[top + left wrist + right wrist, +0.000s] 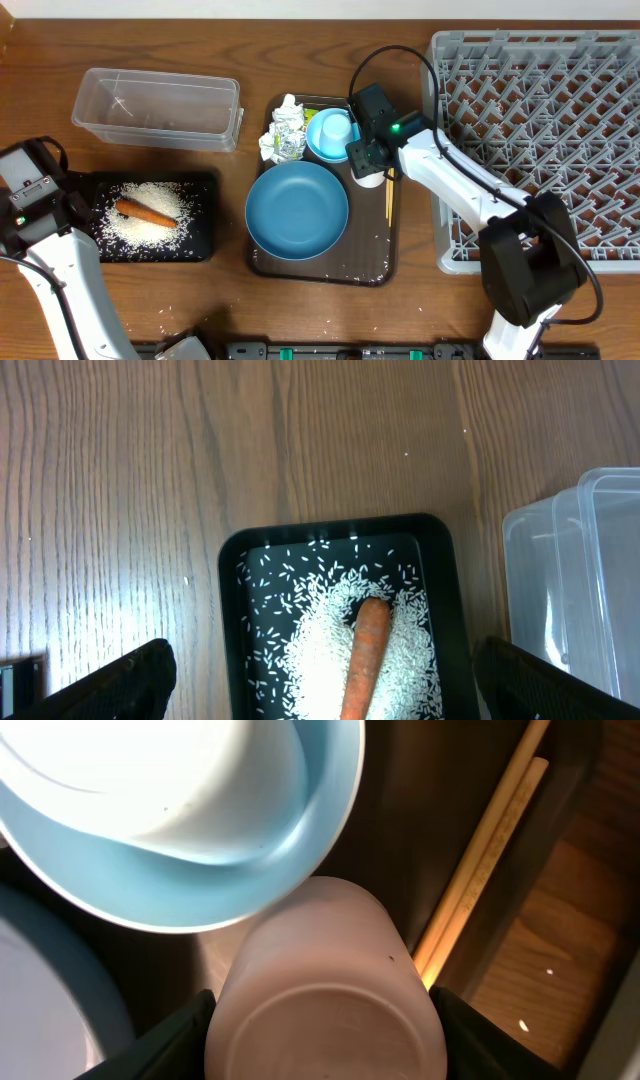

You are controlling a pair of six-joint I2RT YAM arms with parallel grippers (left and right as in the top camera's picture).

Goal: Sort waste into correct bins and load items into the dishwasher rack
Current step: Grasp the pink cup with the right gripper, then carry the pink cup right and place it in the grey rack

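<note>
With rice and carrot laid in the black tray, nothing is loaded in the rack; the right gripper is closing around a cup.

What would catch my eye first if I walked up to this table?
Probably the big grey rack of pegs filling the right side, then the round blue plate on the brown tray at the centre. On the left, an orange carrot lies on a heap of white rice in a black tray, and the right gripper straddles a white cup beside the light blue bowl.
</note>
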